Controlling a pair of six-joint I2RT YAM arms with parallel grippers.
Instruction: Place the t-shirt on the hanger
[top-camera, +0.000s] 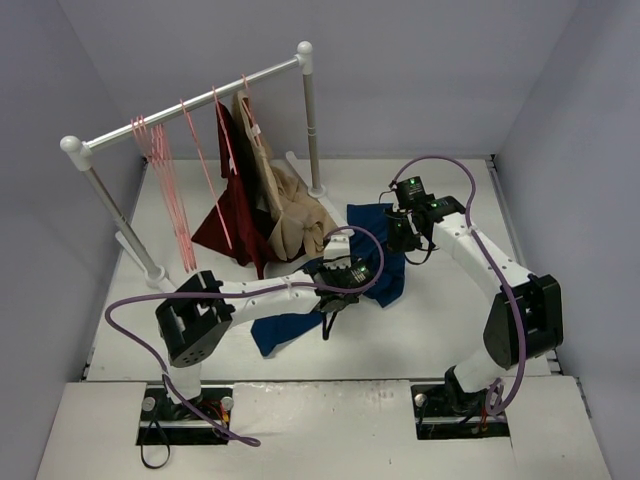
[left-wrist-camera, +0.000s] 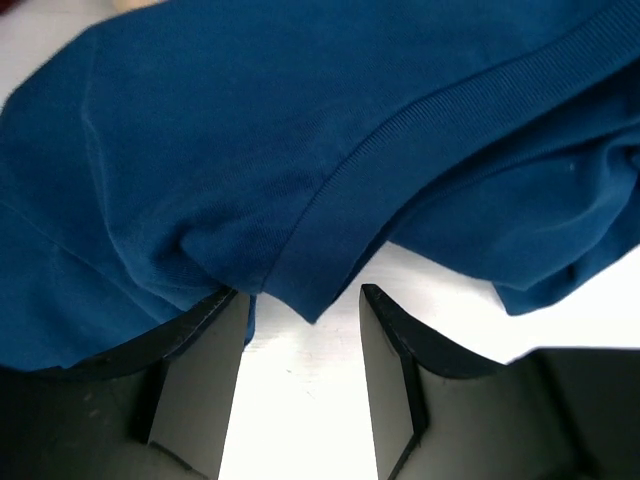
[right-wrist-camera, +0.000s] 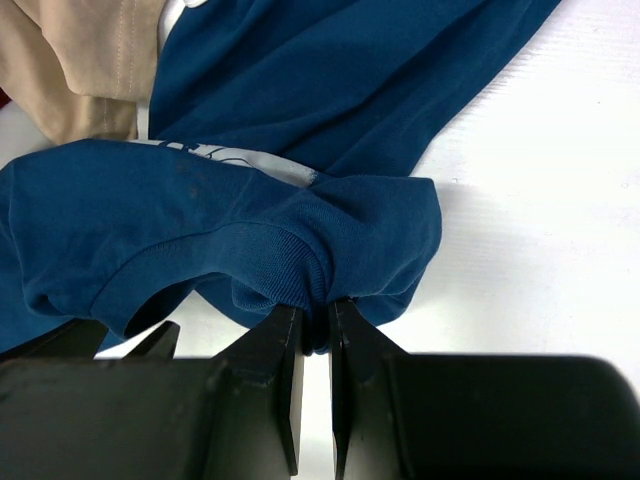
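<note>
The navy-blue t-shirt (top-camera: 372, 262) lies crumpled on the white table between the two arms. My right gripper (right-wrist-camera: 317, 308) is shut on a bunched fold of the t-shirt (right-wrist-camera: 300, 90) at its ribbed edge, lifting it slightly. My left gripper (left-wrist-camera: 300, 297) stands open low over the table, and a corner of the ribbed band of the t-shirt (left-wrist-camera: 250, 150) hangs between its fingertips without being pinched. In the top view the left gripper (top-camera: 333, 303) is at the cloth's near edge and the right gripper (top-camera: 405, 242) at its far right. Several pink wire hangers (top-camera: 165, 190) hang on the rail at the left.
A white clothes rail (top-camera: 190, 108) on two posts crosses the back left. A dark red garment (top-camera: 232, 225) and a tan garment (top-camera: 290, 215) hang from it and drape onto the table beside the t-shirt. The tan garment (right-wrist-camera: 80, 60) also shows in the right wrist view.
</note>
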